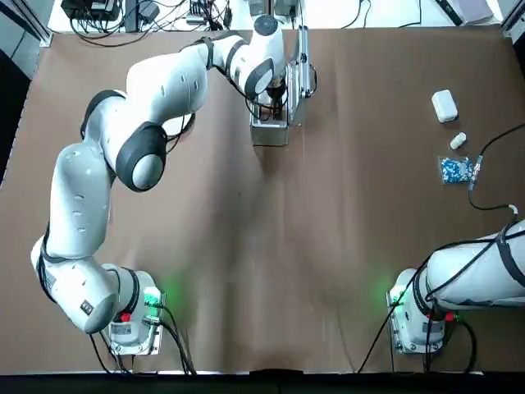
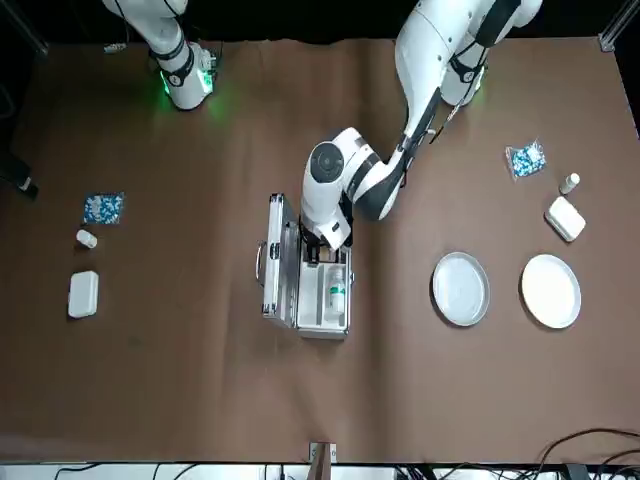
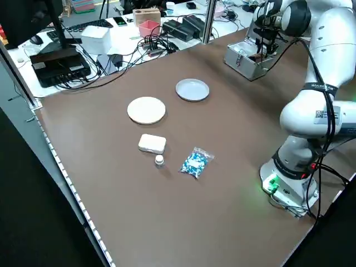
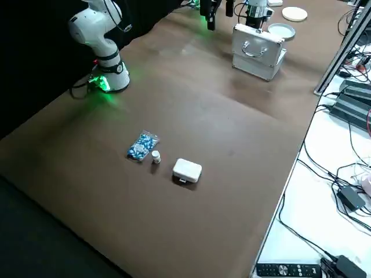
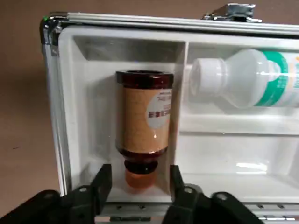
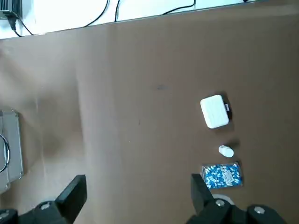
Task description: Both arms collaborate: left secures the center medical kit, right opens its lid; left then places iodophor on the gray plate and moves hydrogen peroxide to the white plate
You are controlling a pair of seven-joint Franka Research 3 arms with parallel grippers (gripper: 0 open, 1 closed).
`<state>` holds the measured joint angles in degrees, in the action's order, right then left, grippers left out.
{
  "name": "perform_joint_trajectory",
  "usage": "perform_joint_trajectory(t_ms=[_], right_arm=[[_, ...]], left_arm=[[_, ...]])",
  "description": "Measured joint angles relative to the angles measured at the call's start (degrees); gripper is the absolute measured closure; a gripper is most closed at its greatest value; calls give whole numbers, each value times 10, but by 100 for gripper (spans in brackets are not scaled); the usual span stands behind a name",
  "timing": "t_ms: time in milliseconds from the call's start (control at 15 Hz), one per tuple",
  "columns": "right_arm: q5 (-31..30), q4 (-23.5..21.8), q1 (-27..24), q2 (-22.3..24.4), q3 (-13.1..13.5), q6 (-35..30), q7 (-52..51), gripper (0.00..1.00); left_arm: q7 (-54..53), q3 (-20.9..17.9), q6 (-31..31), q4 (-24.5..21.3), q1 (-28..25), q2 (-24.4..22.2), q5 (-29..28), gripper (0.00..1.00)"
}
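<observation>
The medical kit point(image 2: 300, 318) stands open at mid-table, its lid point(image 2: 278, 268) swung upright beside the tray. Inside, the brown iodophor point(image 5: 142, 121) lies in one compartment and the pale hydrogen peroxide point(image 5: 247, 79) with teal marking lies in the neighbouring one. My left gripper point(image 5: 140, 179) is lowered into the kit, open, with a finger on each side of the iodophor's cap and a small gap on both. The gray plate point(image 2: 460, 289) and white plate point(image 2: 551, 291) sit side by side on my left of the kit. My right gripper point(image 6: 135, 191) hangs open above bare table, away from the kit.
A white box point(image 2: 84, 294), a small vial point(image 2: 87, 238) and a blue pill bag point(image 2: 104, 208) lie on my right side. A matching box point(image 2: 566, 218), vial point(image 2: 570, 183) and bag point(image 2: 525, 158) lie on my left, near the plates. Cables run along the table's far edge.
</observation>
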<state>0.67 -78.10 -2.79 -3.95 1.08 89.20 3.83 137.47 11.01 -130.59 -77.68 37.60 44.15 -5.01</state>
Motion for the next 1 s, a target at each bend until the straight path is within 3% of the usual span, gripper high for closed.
perform_joint_trajectory(t_ms=[200,1000], right_arm=[[0,-4,0,0,-1,0,0,2],[0,-30,2,0,-6,-2,-73,2]], left_arm=[[0,-1,0,2,0,0,0,46],[0,-1,0,5,1,2,0,49]])
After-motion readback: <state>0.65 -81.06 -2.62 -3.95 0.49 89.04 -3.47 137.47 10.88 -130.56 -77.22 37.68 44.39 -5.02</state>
